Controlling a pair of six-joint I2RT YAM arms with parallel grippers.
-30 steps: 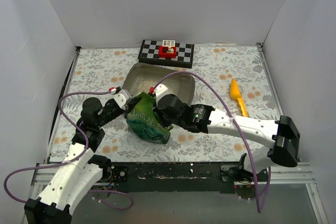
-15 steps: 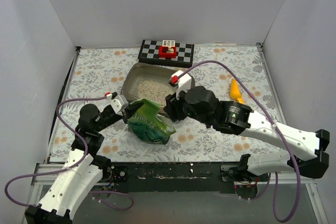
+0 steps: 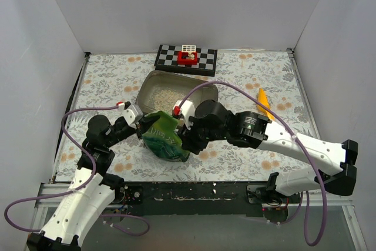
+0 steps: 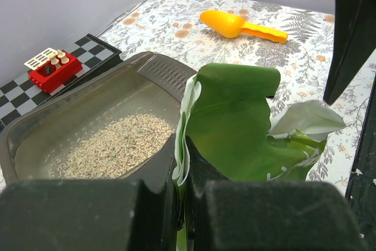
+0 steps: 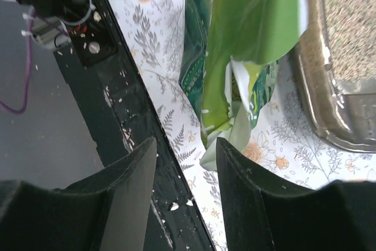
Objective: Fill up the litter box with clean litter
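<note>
The grey-brown litter box (image 3: 143, 90) lies at the table's middle with pale clean litter (image 3: 167, 96) over part of its floor. Against its near rim rests a crinkly green bag (image 3: 166, 137). My left gripper (image 3: 143, 123) is shut on the bag's folded top edge (image 4: 183, 145), with the litter box (image 4: 158, 72) and litter (image 4: 114, 145) just beyond. My right gripper (image 3: 189, 138) hovers open over the bag's right end. In the right wrist view its jaws (image 5: 185, 151) stand apart with nothing between them, the bag (image 5: 247, 39) beyond the tips and the litter box (image 5: 314, 98) to the right.
A yellow-orange scoop (image 3: 265, 108) lies right of the litter box, also seen from the left wrist (image 4: 235, 24). A checkered board (image 3: 170, 57) with a red block (image 3: 188, 57) stands at the back. The table's black near edge (image 5: 135, 121) runs under my right gripper. White walls enclose the table.
My right gripper swung off to the right, then opened and came back over the bag's right end. My left gripper kept its hold on the top edge.
</note>
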